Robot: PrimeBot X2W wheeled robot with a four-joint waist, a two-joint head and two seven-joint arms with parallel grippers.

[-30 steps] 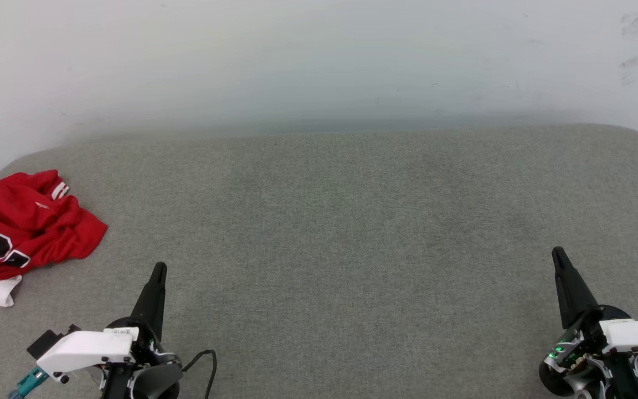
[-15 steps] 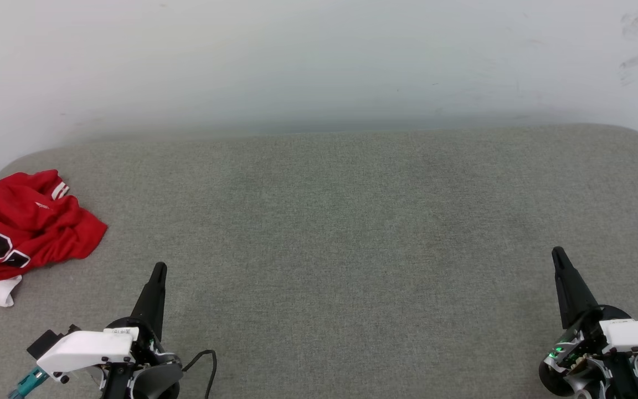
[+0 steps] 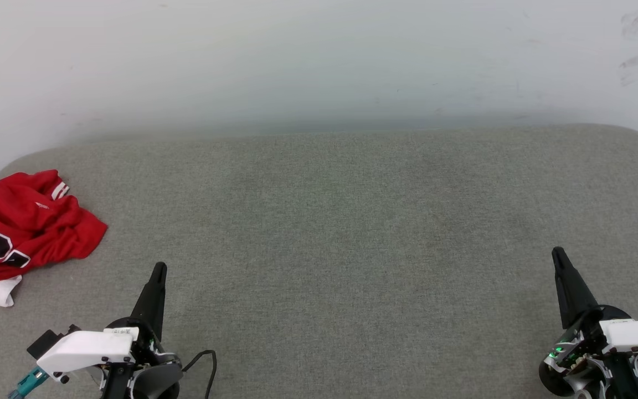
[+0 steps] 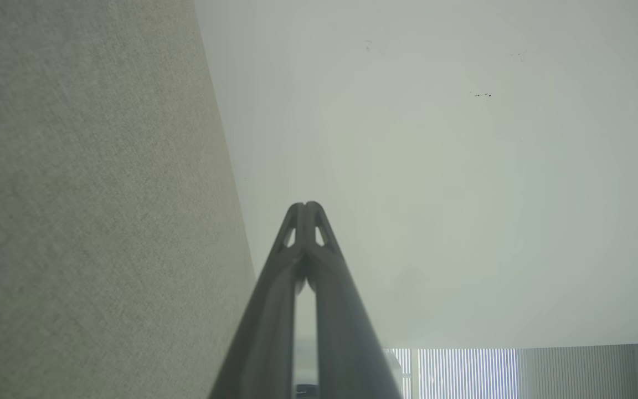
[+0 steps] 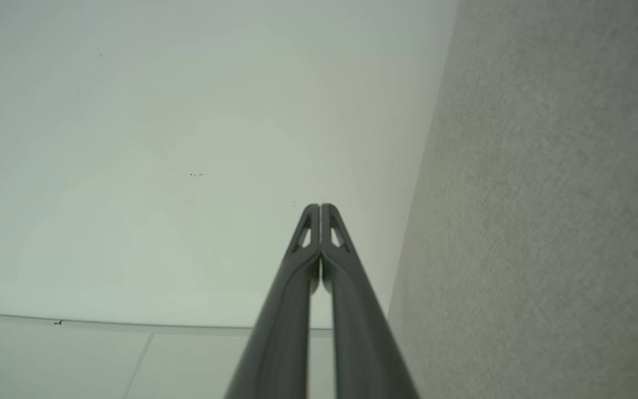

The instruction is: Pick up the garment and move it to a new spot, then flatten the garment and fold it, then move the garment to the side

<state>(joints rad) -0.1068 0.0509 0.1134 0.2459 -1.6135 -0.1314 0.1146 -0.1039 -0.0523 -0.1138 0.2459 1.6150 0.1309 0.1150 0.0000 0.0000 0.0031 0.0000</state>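
Head view: a crumpled red shirt (image 3: 20, 233) lies at the far left edge of a grey woven cushion (image 3: 341, 233).
The shirt is bunched in soft folds, with a white-outlined black number partly showing, striped trim at one cuff and a white patch at its near end. It is well apart from the left gripper (image 3: 158, 270) and right gripper (image 3: 557, 254), which hold nothing. Each wrist view shows slim dark fingertips pressed together, with a smooth pale wall (image 4: 463, 166) beyond. The left wrist view also catches ribbed vertical slats (image 4: 463, 371).

Head cam high, fwd/down over grey surface (image 3: 352, 233), wrist cams low, sideways, facing same white wall (image 4: 463, 166).
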